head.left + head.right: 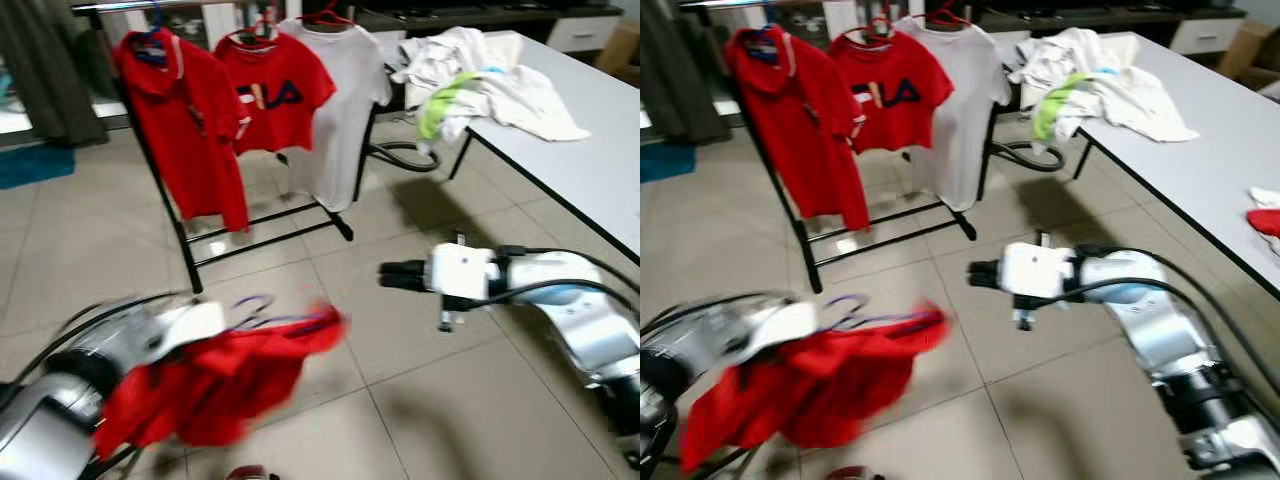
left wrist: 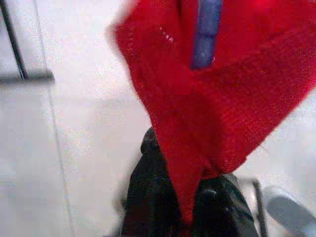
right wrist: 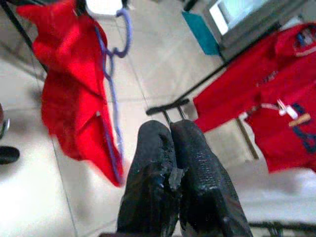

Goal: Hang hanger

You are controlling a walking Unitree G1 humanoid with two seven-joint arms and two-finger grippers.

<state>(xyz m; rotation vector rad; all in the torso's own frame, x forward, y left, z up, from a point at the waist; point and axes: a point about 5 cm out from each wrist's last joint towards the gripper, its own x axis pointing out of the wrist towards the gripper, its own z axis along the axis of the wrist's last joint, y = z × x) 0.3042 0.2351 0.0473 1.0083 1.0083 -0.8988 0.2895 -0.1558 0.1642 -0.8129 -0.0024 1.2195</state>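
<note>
Left claw holding up a red shirt with a purple hanger only partly in it.

The left claw [image 2: 190,197] is pinching the red shirt [image 1: 205,385], which is draping low over the tiled floor [image 1: 450,400] with the purple hanger [image 3: 112,94] only partly threaded through it, hook uppermost. The clothes rack [image 1: 165,190] is standing ahead and well apart from the hanger, its top rail running across the view and already carrying a red polo [image 1: 185,120], a red FILA tee [image 1: 275,95] and a white tee [image 1: 335,110]. The left arm is nearer the load; the right claw [image 3: 173,163], fingers pressed together and empty, is reaching forward beside the table [image 1: 590,150]. Judging by this, the hanger's free arm must first be put into the shirt's other shoulder.
</note>
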